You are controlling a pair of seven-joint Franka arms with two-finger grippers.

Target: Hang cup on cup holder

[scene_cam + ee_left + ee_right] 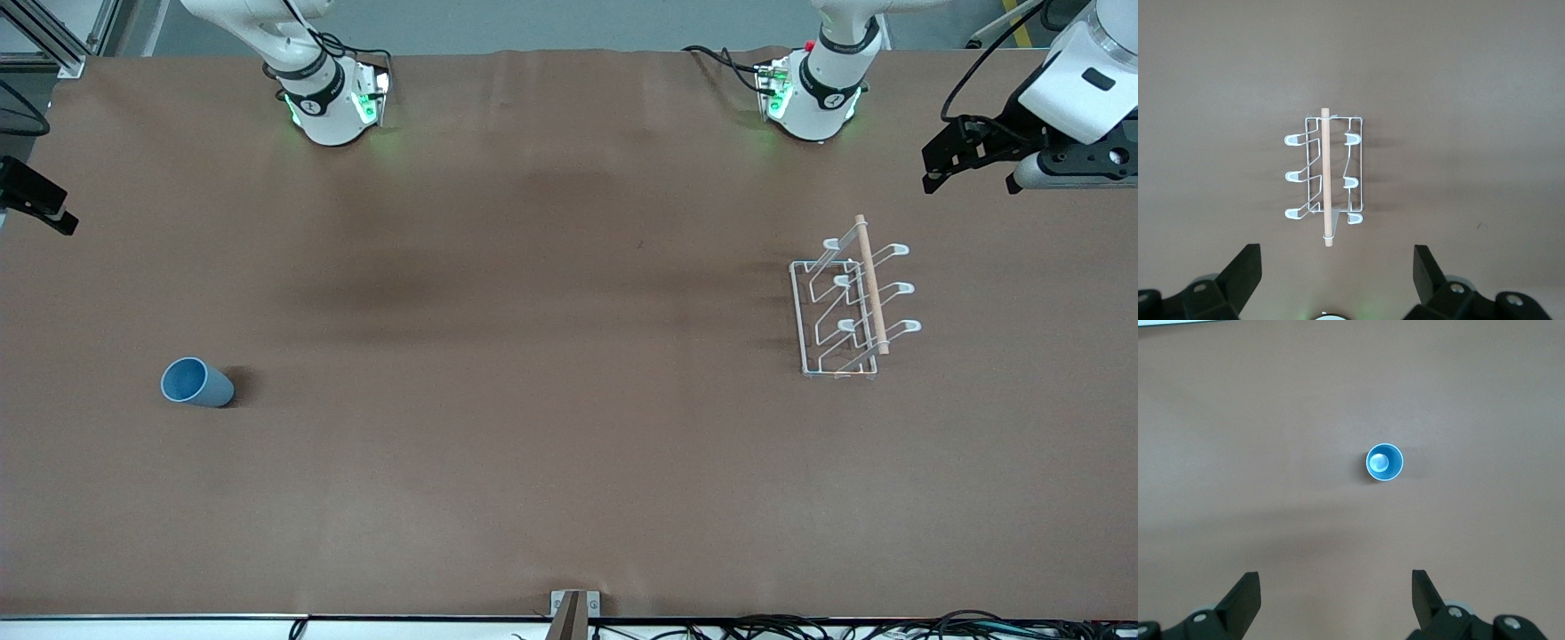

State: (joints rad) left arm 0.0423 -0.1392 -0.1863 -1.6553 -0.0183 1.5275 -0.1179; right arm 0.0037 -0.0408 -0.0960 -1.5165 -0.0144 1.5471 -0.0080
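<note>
At the right arm's end of the brown bench the cup stands upright, mouth up, with the right tool wide open above it. Toward the left arm's end, the cup holder sits empty under the left tool, also wide open.

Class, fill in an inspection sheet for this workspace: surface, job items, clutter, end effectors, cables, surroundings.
Surface: brown table, bare cloth.
Job's things: blue cup upright, toward the right arm's end; white cup holder toward the left arm's end, no cup on it.
Clutter: nothing seen.
End effectors: left end effector open, high over the holder; right end effector open, high over the cup.
Cables: black cables along the table's near edge.
Surroundings: grey floor above the arm bases.
</note>
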